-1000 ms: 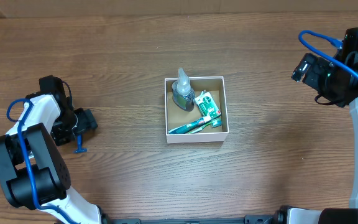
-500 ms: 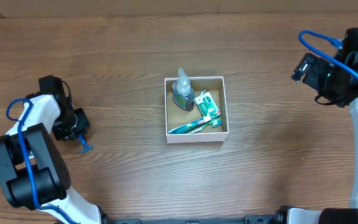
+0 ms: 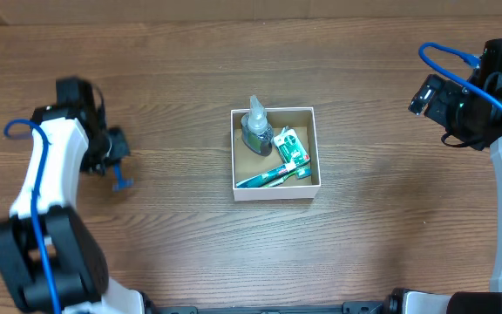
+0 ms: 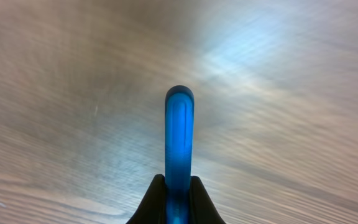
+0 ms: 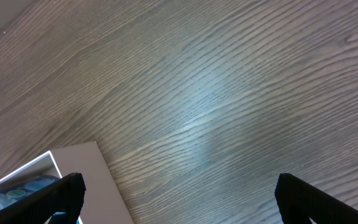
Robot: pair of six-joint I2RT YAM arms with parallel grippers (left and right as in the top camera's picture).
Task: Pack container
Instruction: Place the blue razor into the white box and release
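The container [image 3: 273,197], a small white box with a brown inside, sits mid-table holding a clear bottle [image 3: 255,131], a green packet [image 3: 290,146] and a teal tube [image 3: 273,176]. My left gripper [image 3: 116,164] is far to the left of it, shut on a small blue plastic piece [image 3: 121,181]. In the left wrist view the blue piece [image 4: 179,134] sticks out straight from between the closed fingertips of the left gripper [image 4: 178,190], over blurred table. My right gripper [image 3: 429,94] hangs at the far right, wide open and empty; the right wrist view has the right gripper [image 5: 179,199] beside the container's corner [image 5: 98,180].
Bare wooden table [image 3: 190,70] surrounds the box on all sides. The arm bases stand along the near edge, the left one [image 3: 42,262] at bottom left.
The left gripper closed on the blue piece, then swung toward the far side of the table with it. The right arm and the box have not moved.
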